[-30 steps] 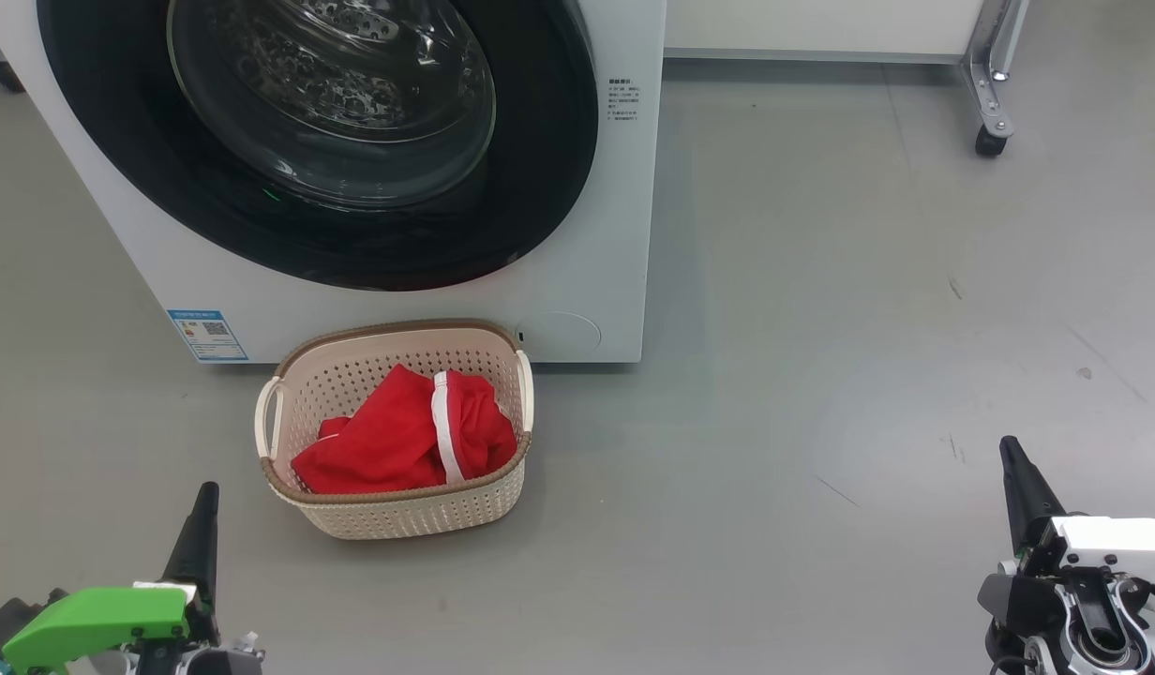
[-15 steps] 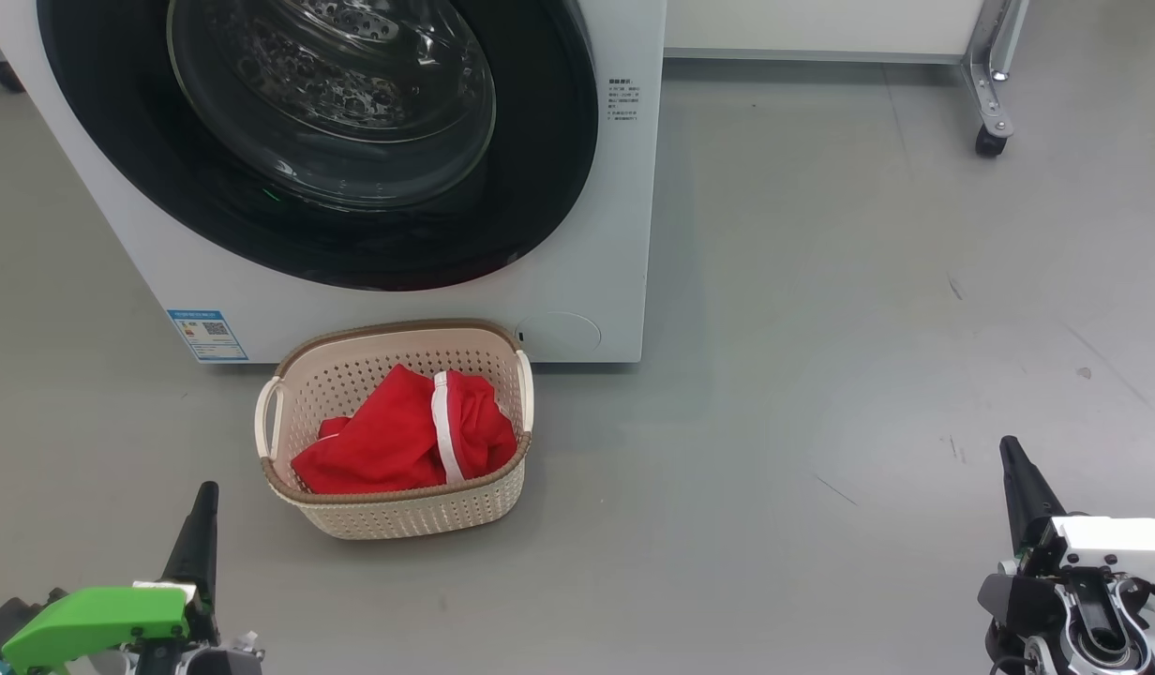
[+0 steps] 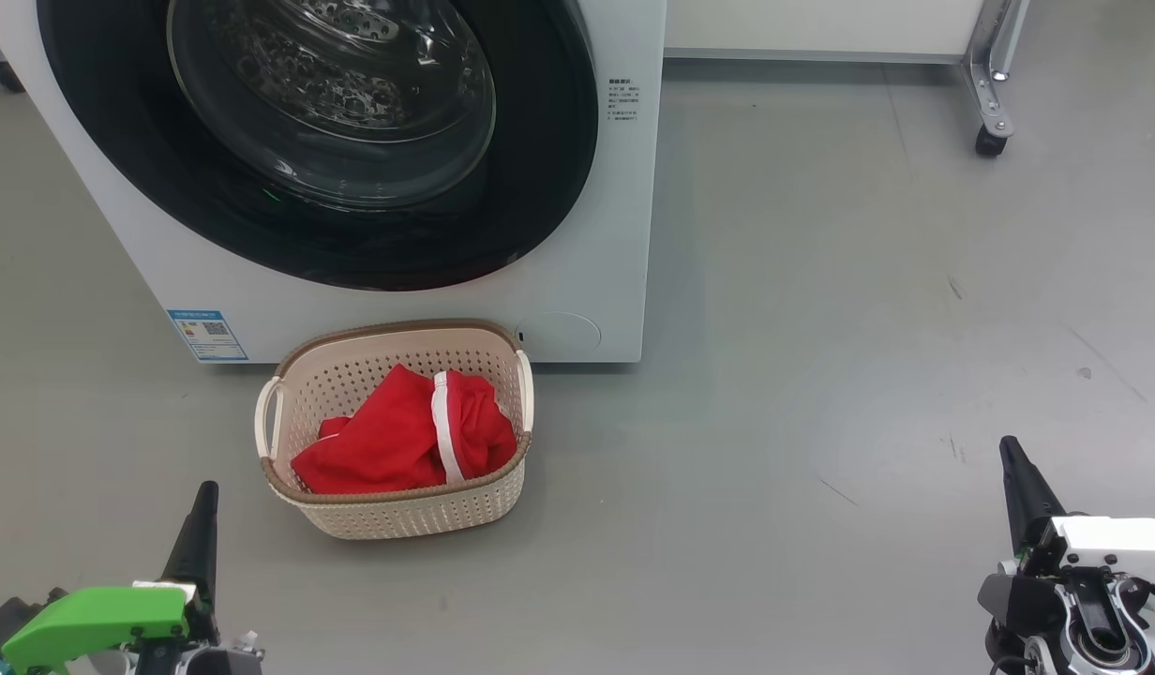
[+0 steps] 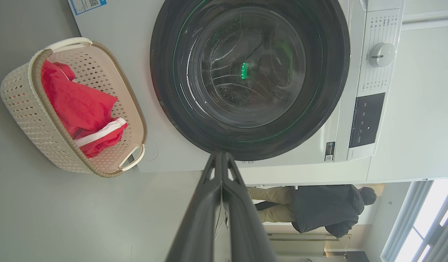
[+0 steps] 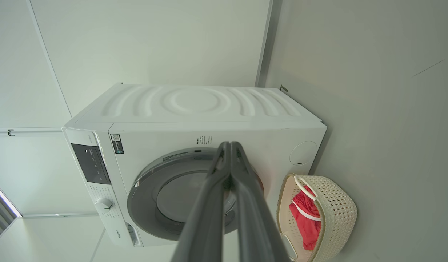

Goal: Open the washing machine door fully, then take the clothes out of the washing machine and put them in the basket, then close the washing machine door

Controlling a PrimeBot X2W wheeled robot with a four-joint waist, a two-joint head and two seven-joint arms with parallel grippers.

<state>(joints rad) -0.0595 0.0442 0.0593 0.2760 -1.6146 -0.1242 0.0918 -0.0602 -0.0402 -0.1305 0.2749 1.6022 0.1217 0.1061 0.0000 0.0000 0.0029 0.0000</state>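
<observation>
Basket (image 3: pixel 418 517) sits lengthwise along the washer (image 3: pixel 577 300) front, clothes (image 3: pixel 390 442) inside; door (image 3: pixel 540 187) shut flush. Left gripper (image 3: pixel 206 491) and right gripper (image 3: pixel 1010 447): jaws pressed together, empty.

Metal frame (image 3: pixel 997 84) on caster (image 3: pixel 990 141), person (image 4: pixel 322 207)
</observation>
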